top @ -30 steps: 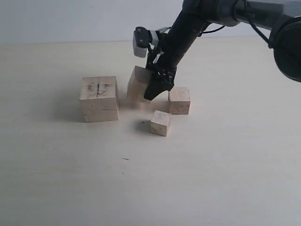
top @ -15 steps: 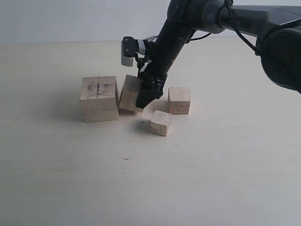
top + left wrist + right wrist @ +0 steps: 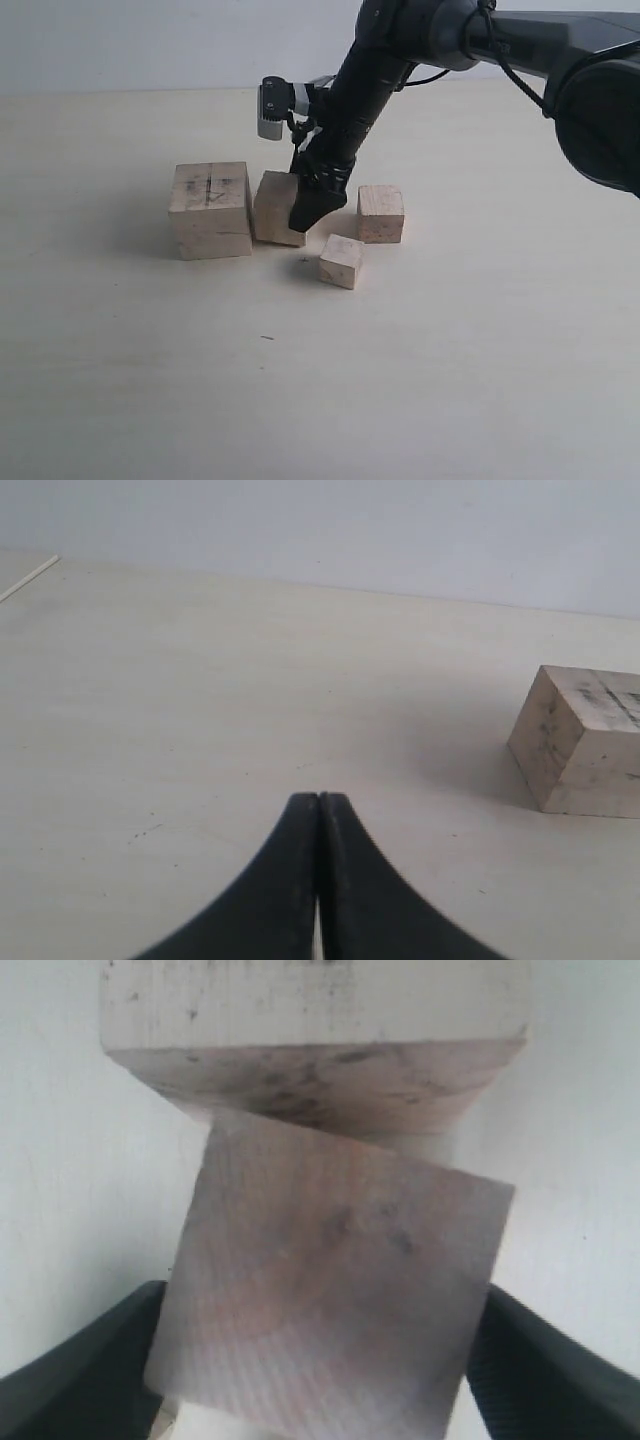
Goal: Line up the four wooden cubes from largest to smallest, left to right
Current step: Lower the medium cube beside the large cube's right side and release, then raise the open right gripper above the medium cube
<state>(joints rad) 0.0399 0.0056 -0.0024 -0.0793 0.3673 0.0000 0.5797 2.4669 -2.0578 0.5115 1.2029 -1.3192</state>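
The largest cube point(image 3: 210, 210), with pencil scribbles on top, stands at the left. The second-largest cube point(image 3: 274, 206) rests level on the table right beside it, with my right gripper point(image 3: 292, 212) opening around its sides. The right wrist view shows this cube point(image 3: 330, 1280) filling the space between my dark fingers point(image 3: 95, 1370), with the largest cube point(image 3: 320, 1030) just beyond. A medium cube point(image 3: 381, 213) sits to the right, and the smallest cube point(image 3: 341, 261) lies nearer the front. My left gripper point(image 3: 319, 802) is shut and holds nothing, with the largest cube point(image 3: 585, 740) some way ahead of it.
All the cubes lie on a pale wooden tabletop point(image 3: 320, 380). The right arm point(image 3: 370, 70) slants down from the upper right to the second-largest cube. A pale wall point(image 3: 150, 40) runs behind the table's far edge.
My right gripper carried the raised, tilted second-largest cube left and down. It now stands level on the table against the largest cube.
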